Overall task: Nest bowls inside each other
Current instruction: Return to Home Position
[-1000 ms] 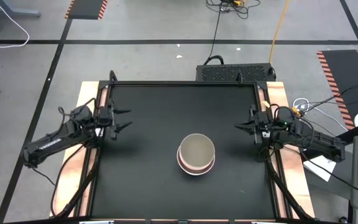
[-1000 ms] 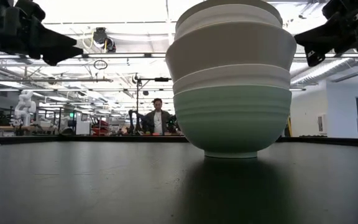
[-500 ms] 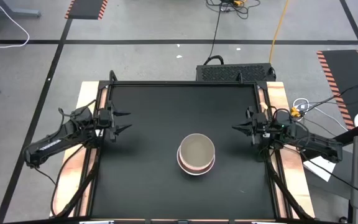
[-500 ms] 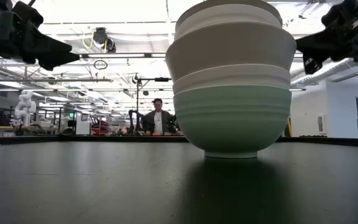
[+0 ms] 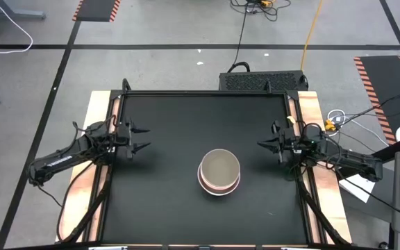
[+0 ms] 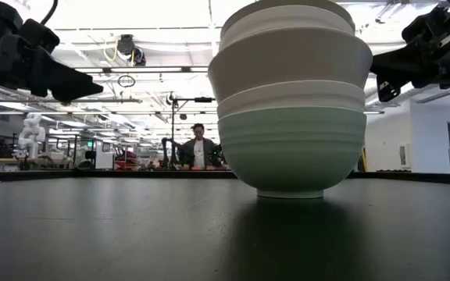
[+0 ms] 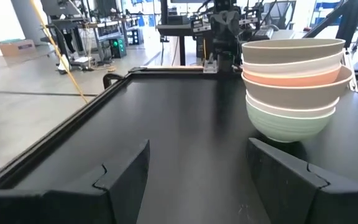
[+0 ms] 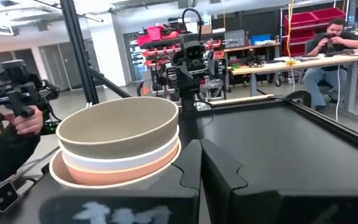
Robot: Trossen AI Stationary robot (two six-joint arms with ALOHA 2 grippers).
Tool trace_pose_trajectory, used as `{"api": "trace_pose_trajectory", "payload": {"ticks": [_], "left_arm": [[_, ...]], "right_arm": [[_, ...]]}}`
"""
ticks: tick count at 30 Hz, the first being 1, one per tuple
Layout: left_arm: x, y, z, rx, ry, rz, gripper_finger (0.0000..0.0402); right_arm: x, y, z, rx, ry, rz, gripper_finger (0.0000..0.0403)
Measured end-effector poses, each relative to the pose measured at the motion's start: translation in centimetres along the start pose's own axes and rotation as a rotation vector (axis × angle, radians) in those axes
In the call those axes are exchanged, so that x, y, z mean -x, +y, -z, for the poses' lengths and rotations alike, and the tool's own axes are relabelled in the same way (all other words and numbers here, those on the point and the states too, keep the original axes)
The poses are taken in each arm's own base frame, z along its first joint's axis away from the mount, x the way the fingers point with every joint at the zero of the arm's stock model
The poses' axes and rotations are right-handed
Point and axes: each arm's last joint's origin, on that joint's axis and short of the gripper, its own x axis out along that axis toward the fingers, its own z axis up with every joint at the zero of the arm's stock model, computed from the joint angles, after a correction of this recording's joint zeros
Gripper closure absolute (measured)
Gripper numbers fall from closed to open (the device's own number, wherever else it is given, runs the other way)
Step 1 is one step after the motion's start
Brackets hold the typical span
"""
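- Black matte table (image 5: pixel 179 208): rectangular top with a raised dark rim and copper-coloured strips along its left and right sides. It carries one stack of bowls.
- Stack of six small round plastic bowls (image 5: pixel 219 172): upright, nested one inside another. It stands a little right of the table's middle, nearer the front edge than the far one, between the two hands and well apart from both.
- Stack order, bottom to top:
  - mint-green ribbed bowl (image 7: pixel 288 121), foot on the table
  - lower white bowl (image 6: pixel 291 97), showing only as a band
  - pale beige-grey bowl (image 7: pixel 297 94)
  - coral-pink bowl (image 7: pixel 291 78)
  - upper white bowl (image 7: pixel 291 63)
  - olive-tan bowl (image 7: pixel 291 48), on top with its hollow facing up
- Left hand (image 5: pixel 147 137): held above the table near the left edge, pointing inward toward the stack. Its two dark fingers (image 7: pixel 126 177) are spread apart and grip nothing.
- Right hand (image 5: pixel 259 144): held above the table near the right edge, pointing inward toward the stack. Its fingers (image 8: pixel 188 168) are drawn together and grip nothing.
- Black perforated box (image 5: pixel 262 81): on the floor just beyond the table's far edge, toward the right, with a dark cable running away from it.
- Person in a dark top (image 6: pixel 198 148): in the room well behind the table, left of the stack in the low view.
- Second person (image 8: pixel 334 37): seated at a far workbench in the right wrist view.
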Motion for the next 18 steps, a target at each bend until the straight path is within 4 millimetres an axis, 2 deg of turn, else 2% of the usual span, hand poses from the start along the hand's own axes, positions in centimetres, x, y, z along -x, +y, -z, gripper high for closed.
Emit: {"api": "trace_pose_trajectory", "payload": {"ticks": [7, 18], "left_arm": [[0.0, -0.01, 0.01, -0.017, 0.001, 0.004, 0.0133], [-0.1, -0.77, -0.04, -0.01, -0.004, 0.103, 0.0133]], "right_arm": [[0.0, 0.04, 0.27, 0.025, 0.028, -0.023, 0.0403], [-0.21, 0.88, 0.48, 0.028, 0.042, -0.076, 0.0403]]}}
